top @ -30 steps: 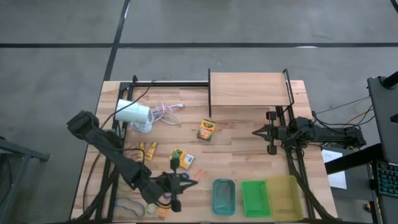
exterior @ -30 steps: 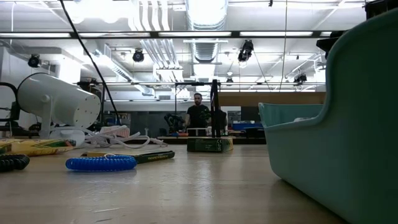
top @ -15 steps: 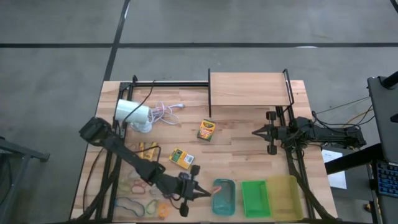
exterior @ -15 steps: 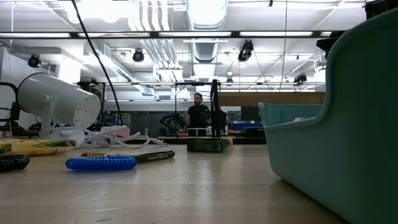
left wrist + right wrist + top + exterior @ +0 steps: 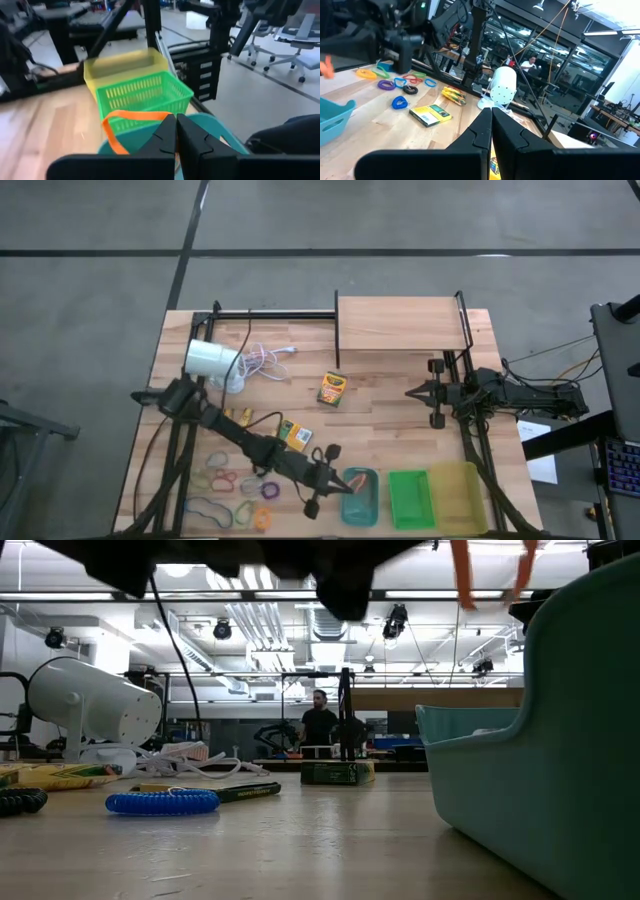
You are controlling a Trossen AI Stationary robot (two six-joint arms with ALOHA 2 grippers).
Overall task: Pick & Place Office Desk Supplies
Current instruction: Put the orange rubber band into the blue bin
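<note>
My left gripper (image 5: 343, 483) is shut on a thin orange loop (image 5: 131, 121), just above the near-left rim of the teal tray (image 5: 360, 496). In the low view the loop (image 5: 490, 572) dangles high over the tray wall (image 5: 560, 740). Several coloured loops (image 5: 228, 492) lie on the table at the near left. Two crayon boxes (image 5: 332, 388) (image 5: 293, 434) lie flat mid-table, with small yellow pieces (image 5: 238, 418) to their left. My right gripper (image 5: 410, 392) is shut on nothing and waits at the right. My left gripper pinches the orange loop's strand (image 5: 152, 115) between its two fingertips. The fingers come nearly level from the table's left, tipped a little down. The loop is lifted clear and hangs slack beside and below the tips, over the teal tray.
A green tray (image 5: 410, 498) and a yellow tray (image 5: 460, 498) stand to the right of the teal one along the near edge. A white lamp (image 5: 212, 360) with its cord lies at the far left. A wooden shelf (image 5: 400, 323) stands at the far side. A person (image 5: 318, 725) is in the room behind.
My left gripper has swung from the loops at the near left toward the table's right edge, sinking and levelling out, and is now over the teal tray. It stays shut and carries the orange loop, lifted clear of the table.
</note>
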